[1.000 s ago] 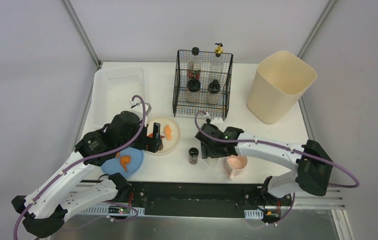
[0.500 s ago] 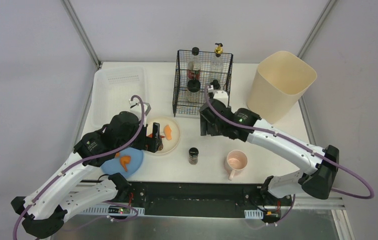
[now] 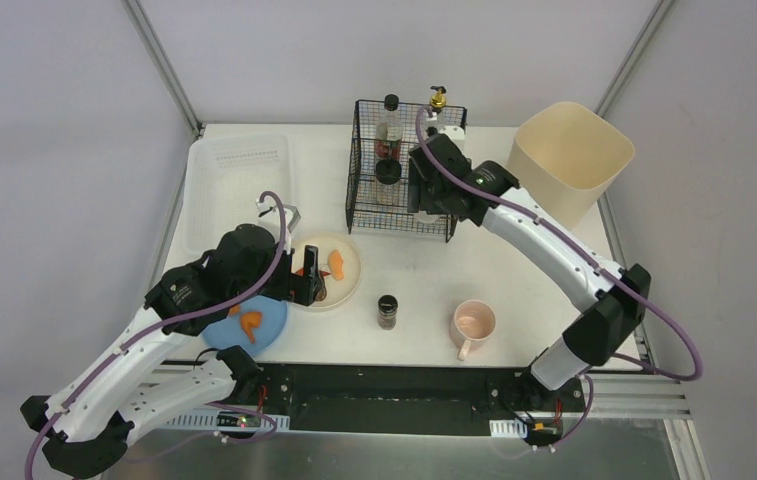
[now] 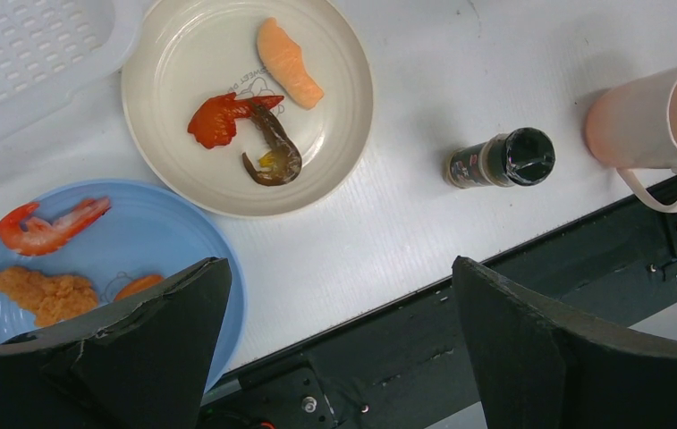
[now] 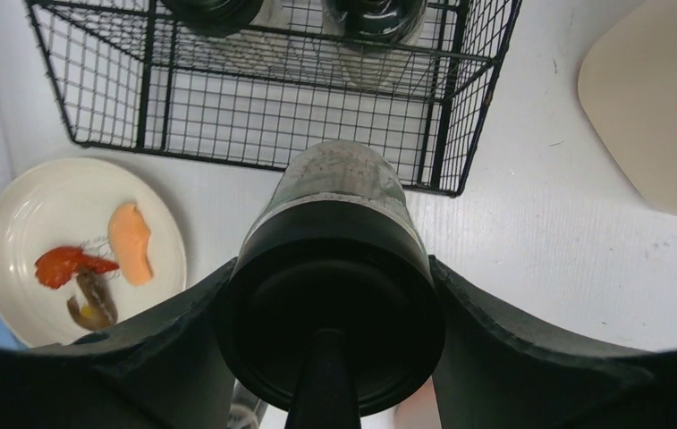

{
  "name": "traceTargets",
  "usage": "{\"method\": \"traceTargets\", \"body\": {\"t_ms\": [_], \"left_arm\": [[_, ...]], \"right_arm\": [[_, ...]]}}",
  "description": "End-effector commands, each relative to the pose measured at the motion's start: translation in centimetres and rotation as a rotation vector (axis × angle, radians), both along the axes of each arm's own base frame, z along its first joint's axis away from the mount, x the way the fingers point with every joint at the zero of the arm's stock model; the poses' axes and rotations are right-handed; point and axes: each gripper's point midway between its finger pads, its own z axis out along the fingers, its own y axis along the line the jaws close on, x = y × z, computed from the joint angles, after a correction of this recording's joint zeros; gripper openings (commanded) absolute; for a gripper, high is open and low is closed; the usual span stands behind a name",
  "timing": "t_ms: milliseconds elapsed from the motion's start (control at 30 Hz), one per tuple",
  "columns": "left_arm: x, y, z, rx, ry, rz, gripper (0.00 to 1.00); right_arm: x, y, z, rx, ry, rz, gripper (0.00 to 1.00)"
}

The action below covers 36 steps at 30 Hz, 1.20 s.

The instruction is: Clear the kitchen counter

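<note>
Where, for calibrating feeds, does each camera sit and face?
Top external: above and behind, looking down at the kitchen counter; left arm, right arm show.
Left wrist: on left arm, down at cream plate, blue plate; open left tool shows.
Right wrist: on right arm, down over wire basket; right tool grips black-capped jar.
Wrist views share cream plate.

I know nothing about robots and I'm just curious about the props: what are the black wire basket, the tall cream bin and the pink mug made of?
The black wire basket looks like thin metal rods in an open grid, probably dark-coated. The tall cream bin is likely plastic, going by its smooth matte walls and rounded corners. The pink mug looks like ceramic, with a thick smooth wall and loop handle, though plastic is possible.
</note>
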Motion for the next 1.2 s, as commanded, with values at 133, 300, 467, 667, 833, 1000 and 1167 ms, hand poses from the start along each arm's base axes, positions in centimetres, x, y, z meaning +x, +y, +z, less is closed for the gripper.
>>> {"method": "traceTargets", "body": {"t_ms": [133,300,467,667,833,1000,1167], "left_arm": [[0.0,-0.1,-0.1,-0.005,-0.004,-0.007,1.0],[0.0,0.0,-0.3,0.004,-0.005,-0.011,1.0],[0.0,0.0,-0.2,0.009,-0.009,-0.013,1.0],[0.1,0.0,-0.4,0.016,-0.005,-0.019,1.0],[0.1,0.0,-0.5,0.018,-0.004,-0.019,0.99],[0.0,0.1,-0.5,0.015,-0.005,-0.019,1.0],[-0.2,0.2,-0.6,0.014,-0.006,-0.018,0.99]], "right_arm": [[5.6,0.4,0.1,0.005,-0.029,-0.031,0.41],[7.3,0.4,-1.4,-0.004,0.002,-0.048,0.41],[8.0,0.7,-2.3,0.002,0.016,-0.053,0.41],[8.5,1.1,-3.2,0.01,0.026,-0.063,0.39],[9.1,2.0,-2.6,0.056,0.01,-0.062,0.37],[9.1,3.3,-3.7,0.106,0.048,-0.059,0.37],[9.2,4.9,-4.8,0.126,0.066,-0.057,0.36]]}}
